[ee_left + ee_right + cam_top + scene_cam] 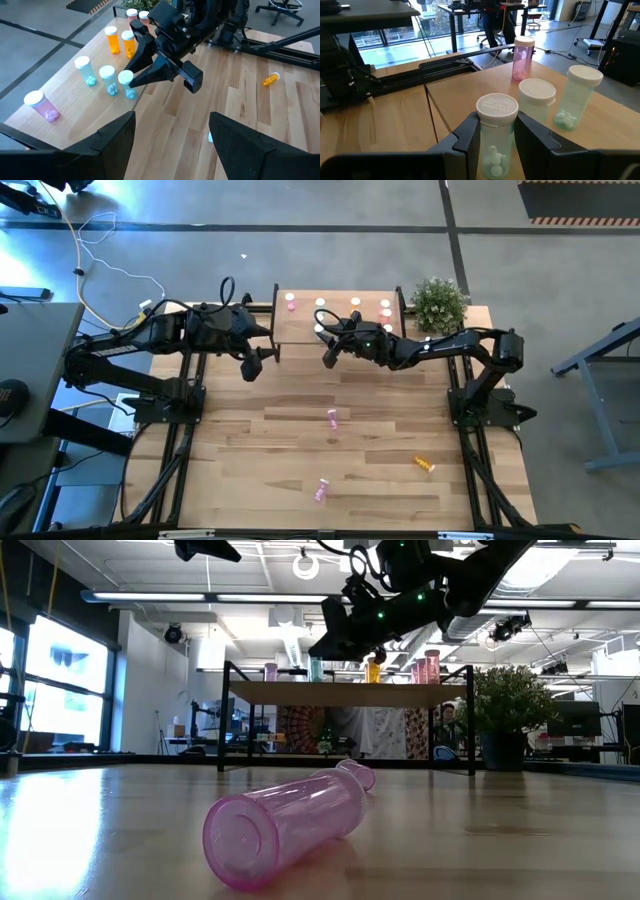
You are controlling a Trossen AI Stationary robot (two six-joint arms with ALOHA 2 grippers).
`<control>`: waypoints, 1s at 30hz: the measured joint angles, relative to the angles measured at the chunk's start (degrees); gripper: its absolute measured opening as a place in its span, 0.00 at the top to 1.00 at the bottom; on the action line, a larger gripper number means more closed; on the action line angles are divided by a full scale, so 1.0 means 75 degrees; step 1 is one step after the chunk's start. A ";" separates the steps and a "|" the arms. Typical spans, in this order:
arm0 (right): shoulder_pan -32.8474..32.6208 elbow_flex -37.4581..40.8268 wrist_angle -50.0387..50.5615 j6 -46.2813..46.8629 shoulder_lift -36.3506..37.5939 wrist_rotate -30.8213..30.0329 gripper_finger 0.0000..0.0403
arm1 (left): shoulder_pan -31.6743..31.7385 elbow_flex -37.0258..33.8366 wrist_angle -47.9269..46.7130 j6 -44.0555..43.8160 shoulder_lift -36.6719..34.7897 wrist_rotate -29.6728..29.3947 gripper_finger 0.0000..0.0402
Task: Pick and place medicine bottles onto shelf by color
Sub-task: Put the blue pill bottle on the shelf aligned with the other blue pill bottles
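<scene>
The shelf (300,325) stands at the table's far middle, with pink, pale green, orange and salmon bottles upright on it. My right gripper (326,345) is at the shelf's near edge, shut on a pale green bottle (496,135) with a white cap, beside two other pale green bottles (107,79). My left gripper (172,140) is open and empty, hovering left of it over the table (250,368). Two pink bottles (332,418) (321,490) and an orange one (425,464) lie on their sides on the table. My right gripper pinches the pale green bottle between its two fingers, on the body's two sides just under the cap (482,137). The fingers come from the table's right, slanting slightly down. The bottle is upright, and its base (130,95) appears to stand on the shelf board near the near edge.
A small potted plant (438,302) stands right of the shelf. A pink bottle (285,830) lies close in the low view. Bare tabletop lies between the shelf and the lying bottles. The arm bases stand at the table's left and right edges.
</scene>
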State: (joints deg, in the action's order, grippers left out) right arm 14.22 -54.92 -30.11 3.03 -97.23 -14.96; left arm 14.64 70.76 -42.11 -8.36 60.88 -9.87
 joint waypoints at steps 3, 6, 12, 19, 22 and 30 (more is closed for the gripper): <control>0.0000 0.0000 0.0033 0.0000 0.0003 -0.0003 0.76 | 0.0001 0.0000 0.0000 0.0000 0.0000 0.0000 0.39; 0.0000 0.0000 0.0040 -0.0041 0.0006 -0.0019 0.76 | 0.0000 0.0000 0.0000 -0.0067 0.0000 0.0001 0.39; 0.0000 -0.0003 0.0064 -0.0058 0.0006 -0.0134 0.76 | -0.0001 0.0000 0.0001 -0.0085 0.0000 0.0003 0.39; 0.0000 -0.0006 0.0091 -0.0061 0.0006 -0.0134 0.73 | 0.0002 0.0000 0.0003 -0.0085 0.0000 0.0003 0.39; 0.0000 -0.0003 0.0169 -0.0061 0.0001 -0.0132 0.67 | 0.0000 0.0000 0.0003 -0.0084 0.0000 0.0003 0.39; 0.0000 -0.0003 0.0125 -0.0061 0.0003 -0.0163 0.61 | -0.0001 0.0000 0.0003 -0.0064 0.0000 0.0006 0.39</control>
State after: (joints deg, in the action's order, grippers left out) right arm 14.22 -54.94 -29.17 2.57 -97.21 -16.18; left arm 14.64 70.76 -42.09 -8.84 60.88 -9.82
